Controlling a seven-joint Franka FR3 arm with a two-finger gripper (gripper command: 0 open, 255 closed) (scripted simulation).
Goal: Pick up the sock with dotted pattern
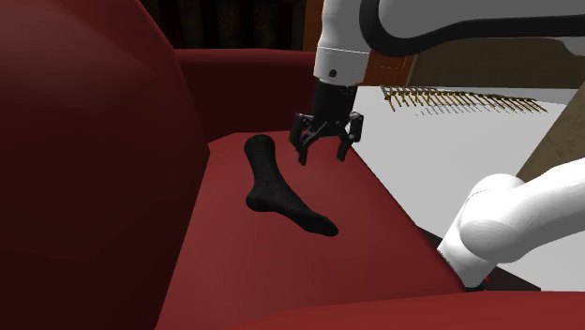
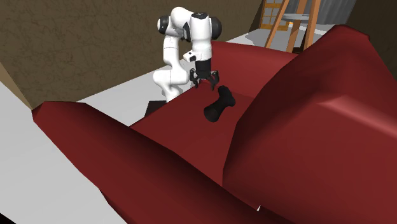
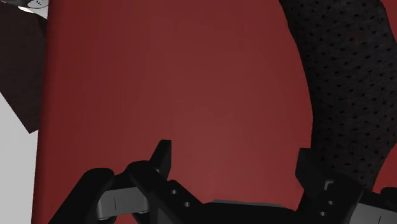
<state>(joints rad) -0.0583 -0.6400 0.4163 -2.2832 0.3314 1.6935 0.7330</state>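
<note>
Arm link (image 1: pixel 520 220): white, nearest the camera in the shoulder view, at that view's lower right; the upper arm runs across the top and drops to the hand.
Seat cushion (image 1: pixel 281 277): dark red, part of a sofa; bare apart from the one item on it.
Backrest (image 1: pixel 84 141): same dark red, rising along the shoulder view's left.
Sock (image 1: pixel 277 192): black, lying flat near the middle of the seat cushion, bent at the heel. The toe points toward the near edge and the shoulder view's right; the cuff points toward the far armrest. In the wrist view the sock (image 3: pixel 347 83) shows a regular pattern of small dark dots.
Gripper (image 1: pixel 322 155): black, pointing down over the seat, just beside the cuff end of the sock on the shoulder view's right.
Fingers (image 3: pixel 162 156): standing well apart; only red cushion (image 3: pixel 178 83) shows between them. The sock lies beside one finger, outside the gap, not clasped.
Second exterior view: the gripper (image 2: pixel 207 81) hangs just above the seat, with the sock (image 2: pixel 218 105) just beside it on the backrest side.
Far armrest (image 1: pixel 248 70): dark red, beyond the cuff.
Floor (image 1: pixel 469 141): pale grey, beside the sofa on the shoulder view's right.
Wall (image 2: pixel 76 44): brown, rough-textured, behind the arm (image 2: pixel 178 51).
Wooden frame (image 2: pixel 280 22): ladder-like, furthest back, at the second exterior view's top right.
</note>
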